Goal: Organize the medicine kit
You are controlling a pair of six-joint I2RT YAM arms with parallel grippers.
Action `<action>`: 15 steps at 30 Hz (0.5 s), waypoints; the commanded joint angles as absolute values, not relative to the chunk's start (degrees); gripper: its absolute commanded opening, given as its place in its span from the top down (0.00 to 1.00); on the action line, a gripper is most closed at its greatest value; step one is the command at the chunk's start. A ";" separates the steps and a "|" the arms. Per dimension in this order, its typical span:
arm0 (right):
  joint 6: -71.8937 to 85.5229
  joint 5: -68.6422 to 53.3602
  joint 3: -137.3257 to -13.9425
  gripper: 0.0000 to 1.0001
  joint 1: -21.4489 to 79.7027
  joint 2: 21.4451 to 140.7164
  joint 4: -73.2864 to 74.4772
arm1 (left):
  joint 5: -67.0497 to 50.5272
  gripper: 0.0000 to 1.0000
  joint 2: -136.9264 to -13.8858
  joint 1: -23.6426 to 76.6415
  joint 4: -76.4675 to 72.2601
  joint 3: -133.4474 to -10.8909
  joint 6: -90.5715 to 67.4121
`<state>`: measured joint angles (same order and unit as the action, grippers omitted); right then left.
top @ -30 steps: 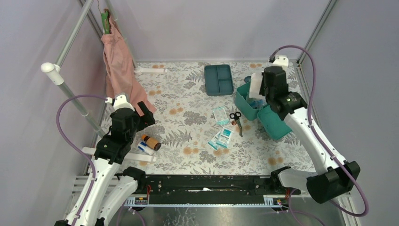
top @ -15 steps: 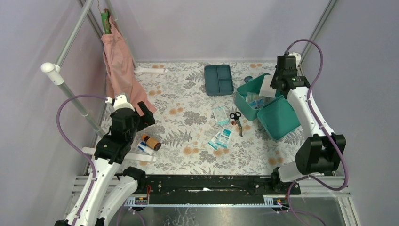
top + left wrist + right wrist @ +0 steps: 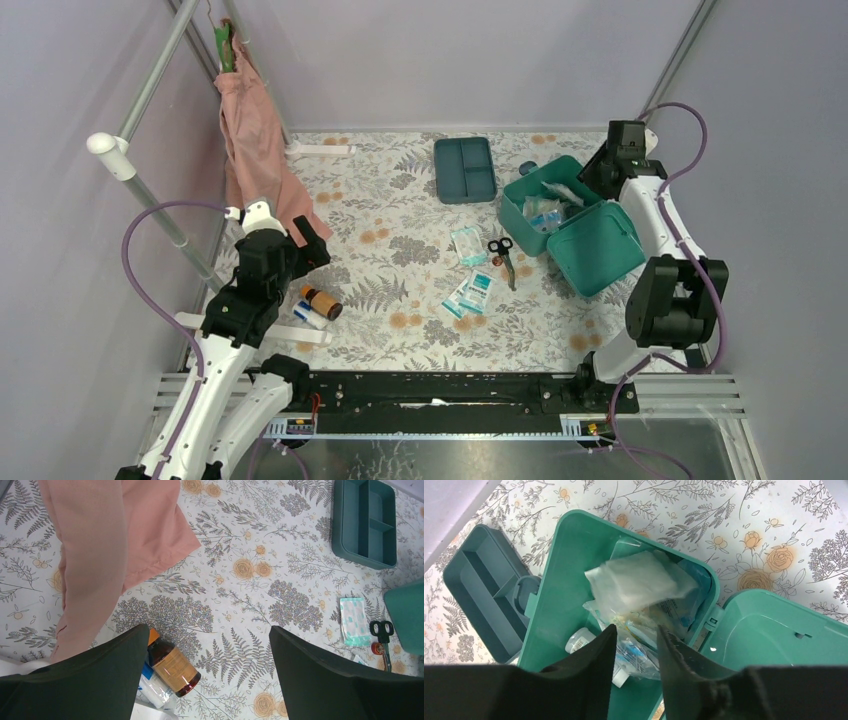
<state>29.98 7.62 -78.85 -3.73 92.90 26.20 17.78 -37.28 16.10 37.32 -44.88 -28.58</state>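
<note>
From above, the medicine kit (image 3: 597, 250) is seen lid-open at the far right of the table, with the right gripper (image 3: 598, 172) held over its far rim. In the left wrist view, the left gripper (image 3: 209, 630) is shown spread wide and empty above the brown bottle (image 3: 172, 667). In the right wrist view, the right fingers are parted slightly with nothing pinched, so a straight lift is advised to avoid snagging the contents; the white packet (image 3: 631, 582), carried above the box a second ago, is now left inside.
</note>
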 commanded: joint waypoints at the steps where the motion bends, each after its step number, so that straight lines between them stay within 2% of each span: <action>1: 30.80 6.01 -77.68 0.54 -3.34 87.63 24.78 | 17.55 0.01 -37.66 16.37 36.02 -44.49 -28.32; 8: 27.17 -9.25 -72.96 0.50 -1.42 76.96 22.55 | 17.67 0.01 -38.36 16.44 39.15 -46.56 -31.07; 12: 25.41 -8.11 -70.63 0.36 8.18 70.97 22.46 | 17.69 0.01 -38.25 16.43 43.04 -47.21 -35.71; 15: 26.05 -8.80 -67.89 0.33 15.41 68.30 20.71 | 19.53 0.01 -36.79 16.43 46.11 -48.18 -38.72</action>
<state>27.40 -5.28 -70.85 7.60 72.12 23.20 17.82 -38.44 16.10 41.25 -45.54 -33.56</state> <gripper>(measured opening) 0.656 0.986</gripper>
